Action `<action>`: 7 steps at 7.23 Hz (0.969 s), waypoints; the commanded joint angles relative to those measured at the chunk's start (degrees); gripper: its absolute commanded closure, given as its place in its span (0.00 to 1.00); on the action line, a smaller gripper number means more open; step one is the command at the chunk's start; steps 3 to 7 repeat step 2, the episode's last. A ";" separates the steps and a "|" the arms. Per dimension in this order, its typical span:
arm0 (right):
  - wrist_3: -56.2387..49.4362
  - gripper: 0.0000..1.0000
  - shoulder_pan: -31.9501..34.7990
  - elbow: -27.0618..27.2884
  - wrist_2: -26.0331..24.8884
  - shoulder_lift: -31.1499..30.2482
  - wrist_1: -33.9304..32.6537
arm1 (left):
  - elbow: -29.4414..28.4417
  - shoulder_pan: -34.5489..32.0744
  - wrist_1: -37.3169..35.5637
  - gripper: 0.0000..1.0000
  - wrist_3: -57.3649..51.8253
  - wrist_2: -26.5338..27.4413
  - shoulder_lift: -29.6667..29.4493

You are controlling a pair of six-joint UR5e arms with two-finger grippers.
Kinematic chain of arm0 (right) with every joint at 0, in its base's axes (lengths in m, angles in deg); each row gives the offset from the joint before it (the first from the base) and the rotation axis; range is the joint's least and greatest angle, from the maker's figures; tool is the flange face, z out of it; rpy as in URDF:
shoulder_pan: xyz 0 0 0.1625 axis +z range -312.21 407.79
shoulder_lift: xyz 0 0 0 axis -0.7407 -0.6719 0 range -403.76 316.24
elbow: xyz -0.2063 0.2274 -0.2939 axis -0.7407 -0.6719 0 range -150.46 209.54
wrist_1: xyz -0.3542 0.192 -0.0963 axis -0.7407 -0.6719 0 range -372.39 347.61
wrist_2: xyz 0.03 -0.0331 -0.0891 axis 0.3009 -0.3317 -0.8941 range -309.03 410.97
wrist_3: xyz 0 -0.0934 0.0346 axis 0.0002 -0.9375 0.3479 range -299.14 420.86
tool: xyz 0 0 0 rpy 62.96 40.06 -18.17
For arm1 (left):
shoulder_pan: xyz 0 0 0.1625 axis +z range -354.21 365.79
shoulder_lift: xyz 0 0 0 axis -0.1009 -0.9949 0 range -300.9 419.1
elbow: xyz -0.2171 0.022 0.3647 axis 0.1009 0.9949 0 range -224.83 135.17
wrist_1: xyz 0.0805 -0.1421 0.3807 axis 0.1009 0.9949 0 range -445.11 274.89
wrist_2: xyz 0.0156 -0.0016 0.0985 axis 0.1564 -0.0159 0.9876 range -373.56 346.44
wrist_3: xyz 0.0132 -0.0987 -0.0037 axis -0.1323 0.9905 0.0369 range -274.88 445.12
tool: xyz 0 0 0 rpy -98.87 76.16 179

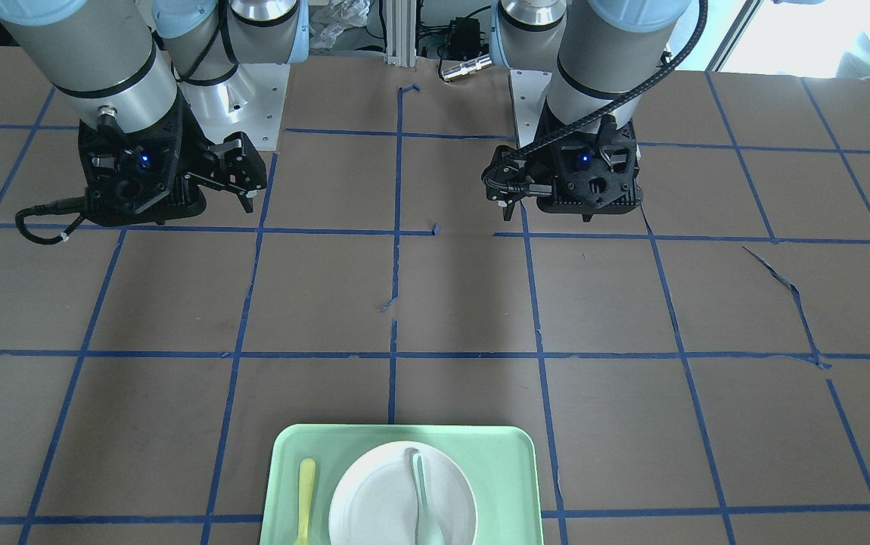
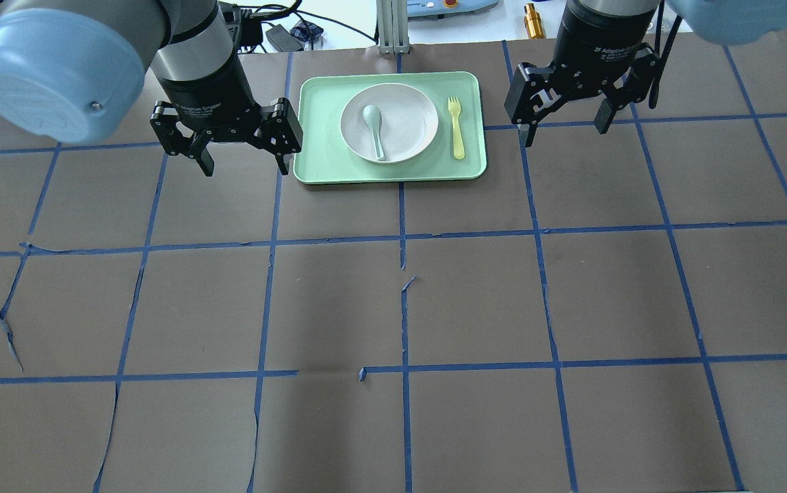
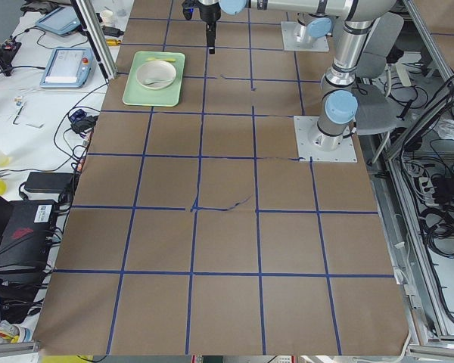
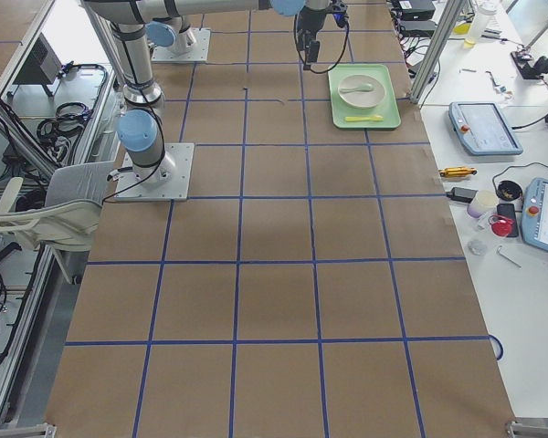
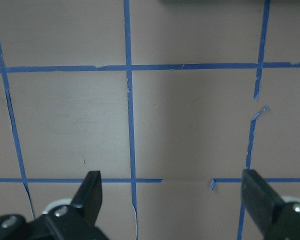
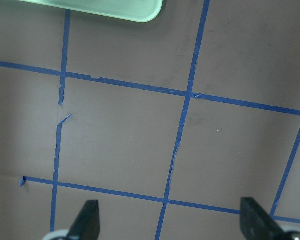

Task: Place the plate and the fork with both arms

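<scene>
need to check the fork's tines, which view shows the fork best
Overhead exterior: the fork lies whole on the tray, tines clear. Front-facing crops its end; side views show a tiny yellow sliver; wrist views miss it.

Left gripper, right gripper (2) agape.

Brown, blue-taped table — a mint-green tray lies on it.

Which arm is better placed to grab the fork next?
Right. The fork lies on the side of the tray nearest the open right tool; the plate sits between it and the left tool.
</scene>
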 commanded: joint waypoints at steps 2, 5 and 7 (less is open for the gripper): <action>0.65 0.00 -0.05 0.03 -0.09 0.05 0.03 | 0.38 1.11 -0.02 0.00 -0.03 0.00 0.63; 0.65 0.00 -0.05 0.03 -0.09 0.05 0.03 | 0.38 1.11 -0.02 0.00 -0.03 0.00 0.63; 0.65 0.00 -0.05 0.03 -0.09 0.05 0.03 | 0.38 1.11 -0.02 0.00 -0.03 0.00 0.63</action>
